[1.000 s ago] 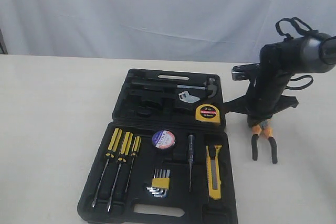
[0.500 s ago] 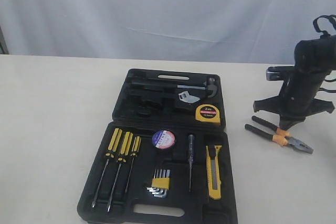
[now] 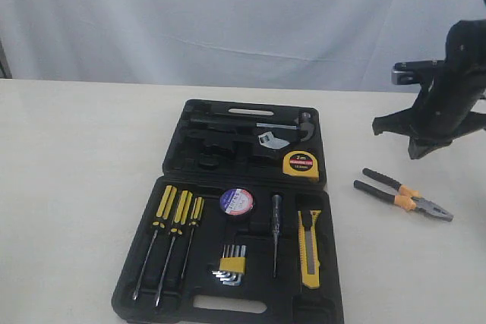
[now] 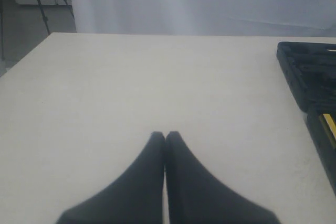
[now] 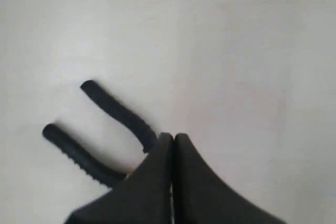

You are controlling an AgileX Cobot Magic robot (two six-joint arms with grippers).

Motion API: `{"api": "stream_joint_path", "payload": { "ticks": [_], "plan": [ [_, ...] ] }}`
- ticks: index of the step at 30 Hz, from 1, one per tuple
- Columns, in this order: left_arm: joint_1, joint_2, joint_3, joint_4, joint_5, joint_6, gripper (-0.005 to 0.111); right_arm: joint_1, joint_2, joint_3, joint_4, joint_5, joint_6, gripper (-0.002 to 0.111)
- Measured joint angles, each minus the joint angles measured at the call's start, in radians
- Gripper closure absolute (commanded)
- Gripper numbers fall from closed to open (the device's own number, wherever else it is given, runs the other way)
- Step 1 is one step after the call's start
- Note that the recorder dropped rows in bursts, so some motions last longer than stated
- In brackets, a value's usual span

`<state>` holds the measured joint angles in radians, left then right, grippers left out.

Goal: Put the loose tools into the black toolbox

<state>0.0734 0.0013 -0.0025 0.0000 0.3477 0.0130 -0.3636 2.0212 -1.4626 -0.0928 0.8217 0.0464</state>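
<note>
You have the pliers [image 3: 402, 199] lying flat on the tabletop [image 3: 76, 187], right of the open black toolbox [image 3: 228, 310] and apart from it. Right jaws closed, empty, hanging above the pliers' handles. Left jaws closed, empty. Tape measure [image 3: 301, 165], tape roll [image 3: 236, 201] and utility knife [image 3: 308, 252] sit in toolbox recesses.

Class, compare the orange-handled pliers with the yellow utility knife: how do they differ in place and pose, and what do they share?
Place: the orange-and-black-handled pliers lie on the table beside the black plastic toolbox; the yellow-and-black utility knife sits in a recess inside it. Pose: the pliers lie slanted, handles spread; the knife lies straight. Both lie flat, ungripped.
</note>
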Motion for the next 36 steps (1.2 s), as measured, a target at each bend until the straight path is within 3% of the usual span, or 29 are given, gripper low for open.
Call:
{"api": "stream_joint_path", "payload": {
  "ticks": [10,13,17,19,36],
  "plan": [
    [0.000,0.000,0.000,0.000,0.000,0.000,0.107,0.000,-0.133,0.000,0.035,0.192,-0.372,0.108],
    [0.000,0.000,0.000,0.000,0.000,0.000,0.107,0.000,-0.140,0.000,0.040,0.230,-0.409,0.090],
    [0.000,0.000,0.000,0.000,0.000,0.000,0.107,0.000,-0.140,0.000,0.044,0.265,-0.448,0.046],
    [0.000,0.000,0.000,0.000,0.000,0.000,0.107,0.000,-0.140,0.000,0.044,0.275,-0.461,0.033],
    [0.000,0.000,0.000,0.000,0.000,0.000,0.107,0.000,-0.068,0.000,0.093,0.279,-0.609,0.031]
  ]
}}
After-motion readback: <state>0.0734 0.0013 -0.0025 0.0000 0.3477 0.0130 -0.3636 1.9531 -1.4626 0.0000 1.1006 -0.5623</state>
